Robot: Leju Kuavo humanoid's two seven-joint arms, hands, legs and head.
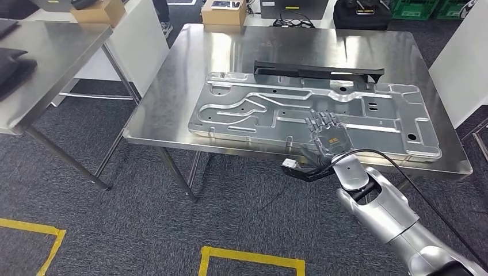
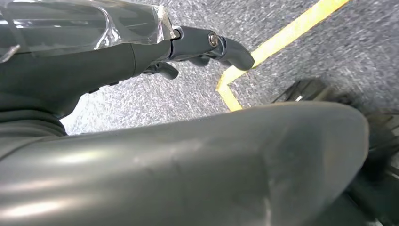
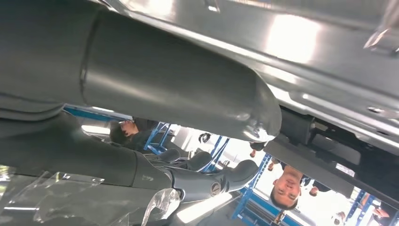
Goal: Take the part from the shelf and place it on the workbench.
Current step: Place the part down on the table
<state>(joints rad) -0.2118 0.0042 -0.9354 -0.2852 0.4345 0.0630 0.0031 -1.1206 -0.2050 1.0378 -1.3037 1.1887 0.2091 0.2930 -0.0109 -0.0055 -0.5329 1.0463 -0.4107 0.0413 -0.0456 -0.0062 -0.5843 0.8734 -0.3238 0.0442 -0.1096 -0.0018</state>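
The right hand (image 1: pixel 328 133) hovers just above the part (image 1: pixel 259 112), its dark fingers (image 1: pixel 323 121) stretched out side by side and pointing toward the tabletop's far edge; it grips nothing, only held palm-down above the metal. Behind it the silver arm (image 1: pixel 391 215) runs back over the near edge, with a black cable (image 1: pixel 368 154) looping beside the wrist and a small white connector (image 1: pixel 289 164) hanging just off the edge. In the right wrist view the thick grey thumb (image 3: pixel 179 89) sits close against the bright sheet metal.

The part is a long, flat, stamped aluminium panel, pale and matte, with raised ribs, curved channels and small holes. It lies lengthwise on the tabletop (image 1: pixel 172 92), its long side just beside the near edge and its right end near the near right corner. A narrow black strip (image 1: pixel 319 71) lies just past its far side, parallel to it. The tabletop is brushed steel, shiny and rectangular, on thin metal legs.

The left hand (image 2: pixel 207 47) hangs over speckled grey carpet (image 2: pixel 155 94) beside a yellow floor line (image 2: pixel 282 35), its dark fingers loosely curled and holding nothing.

A second steel table (image 1: pixel 52 52) stands to the left, well apart. Cardboard boxes (image 1: pixel 224 11) sit beyond the far edge.
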